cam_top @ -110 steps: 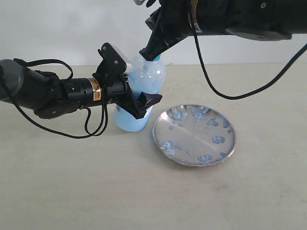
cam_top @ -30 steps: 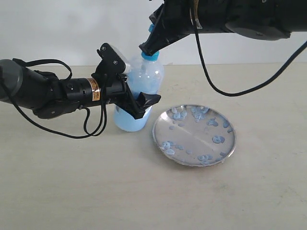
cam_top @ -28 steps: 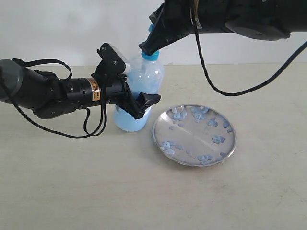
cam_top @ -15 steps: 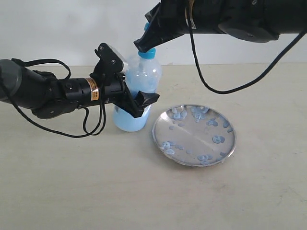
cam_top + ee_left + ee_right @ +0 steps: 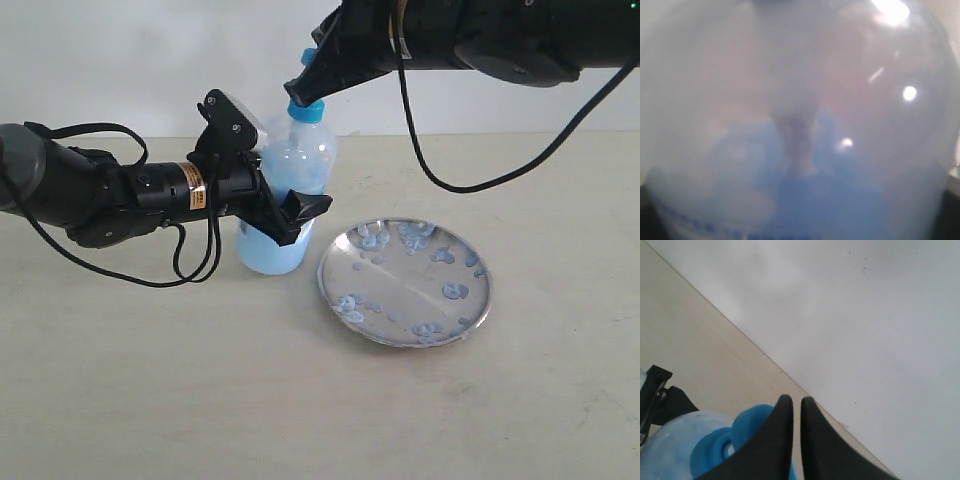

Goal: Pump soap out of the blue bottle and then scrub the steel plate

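Note:
The blue bottle (image 5: 296, 165) stands upright left of the steel plate (image 5: 400, 296), its lower part full of light blue soap (image 5: 268, 254). My left gripper (image 5: 290, 212) is shut around the bottle's body from the left. The left wrist view is filled by the blurred bottle (image 5: 800, 100) and the soap (image 5: 830, 200) inside; its fingers show dark in the lower corners. My right gripper (image 5: 299, 93) is shut, its tips right at the top of the blue pump head (image 5: 747, 427). In its own view the right gripper (image 5: 792, 402) holds nothing. Pale blue blobs (image 5: 455, 291) dot the plate.
The bottle and plate rest on a beige table (image 5: 150, 390), with a white wall (image 5: 120, 60) behind. The right arm and its black cable (image 5: 470, 190) reach over the area above the plate.
My right gripper has come down a little, but more of the blue collar shows under its tips. The bottle has shifted slightly left in my left gripper. The plate has not moved.

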`<state>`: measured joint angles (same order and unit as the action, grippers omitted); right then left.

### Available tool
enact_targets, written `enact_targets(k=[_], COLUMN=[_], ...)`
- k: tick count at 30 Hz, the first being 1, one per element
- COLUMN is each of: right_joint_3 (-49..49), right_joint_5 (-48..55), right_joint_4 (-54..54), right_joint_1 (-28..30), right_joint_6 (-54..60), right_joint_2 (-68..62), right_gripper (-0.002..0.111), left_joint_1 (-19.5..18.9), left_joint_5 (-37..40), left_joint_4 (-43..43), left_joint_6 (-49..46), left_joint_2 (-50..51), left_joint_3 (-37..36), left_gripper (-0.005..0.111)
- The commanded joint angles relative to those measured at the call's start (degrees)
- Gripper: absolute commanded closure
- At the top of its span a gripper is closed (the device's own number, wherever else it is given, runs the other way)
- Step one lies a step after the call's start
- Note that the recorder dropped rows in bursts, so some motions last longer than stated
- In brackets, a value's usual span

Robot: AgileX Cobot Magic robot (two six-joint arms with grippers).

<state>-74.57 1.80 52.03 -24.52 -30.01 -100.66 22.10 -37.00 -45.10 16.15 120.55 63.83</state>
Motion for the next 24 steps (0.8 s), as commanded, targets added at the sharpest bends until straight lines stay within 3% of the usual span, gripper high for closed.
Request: enact_targets(k=[1, 18, 24], right_joint_3=[1.93, 5.24, 5.36], right_joint_5=[5.27, -1.02, -8.83], right_joint_4=[-0.89, -0.3, -4.86], right_joint_1=[-0.03, -0.03, 3.0], right_joint_6=[-0.02, 0.59, 0.59], right_joint_2=[-2.85, -2.7, 8.51], right_gripper=[0.109, 0.109, 0.109], left_joint_1=[0.19, 0.19, -0.8], left_joint_5=[3.88, 3.68, 0.59], left_joint_4=[-2.16, -2.27, 3.78], left_joint_6=[-1.53, -1.53, -1.53], left_joint_2=[0.94, 0.94, 0.94], left_joint_3=[-0.84, -0.84, -1.55], left_gripper=[0.102, 0.102, 0.102])
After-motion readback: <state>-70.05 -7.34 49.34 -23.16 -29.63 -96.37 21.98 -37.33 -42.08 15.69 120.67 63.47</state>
